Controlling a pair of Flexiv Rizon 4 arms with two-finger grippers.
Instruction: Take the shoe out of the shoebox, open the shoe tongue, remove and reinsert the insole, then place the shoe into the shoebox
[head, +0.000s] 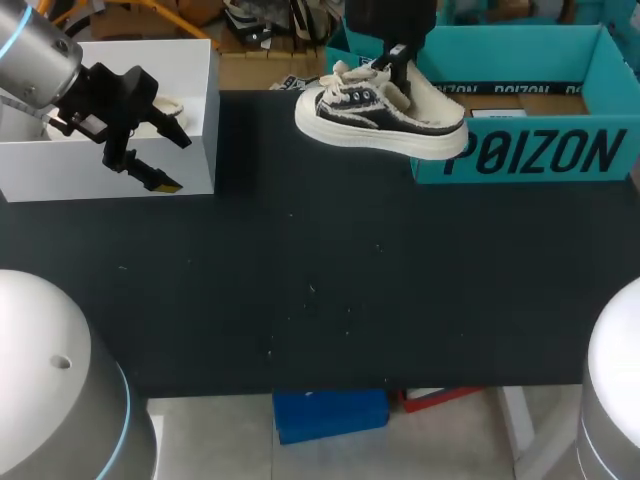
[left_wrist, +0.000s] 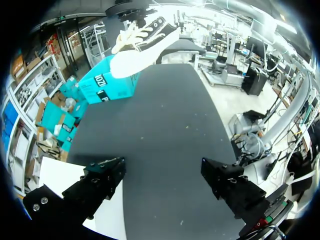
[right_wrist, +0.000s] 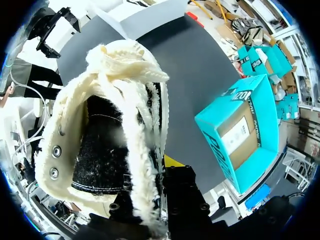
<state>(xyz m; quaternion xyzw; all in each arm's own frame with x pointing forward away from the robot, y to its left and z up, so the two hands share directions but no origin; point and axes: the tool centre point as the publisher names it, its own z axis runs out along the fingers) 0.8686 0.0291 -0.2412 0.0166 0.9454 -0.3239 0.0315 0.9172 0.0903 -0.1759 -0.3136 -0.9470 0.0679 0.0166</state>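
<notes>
A black and cream low shoe hangs above the table just left of the teal shoebox, its toe pointing left. My right gripper comes down from the far side and is shut on the shoe's upper near the laces. In the right wrist view the shoe with its cream laces fills the space around the gripper, and the shoebox lies to the right. My left gripper stands open and empty at the far left, in front of a white box. In the left wrist view it faces the distant shoe.
A white box stands at the back left corner, close behind my left gripper. The teal shoebox is open at the top, with a cardboard-coloured floor inside. The black table stretches between the two arms.
</notes>
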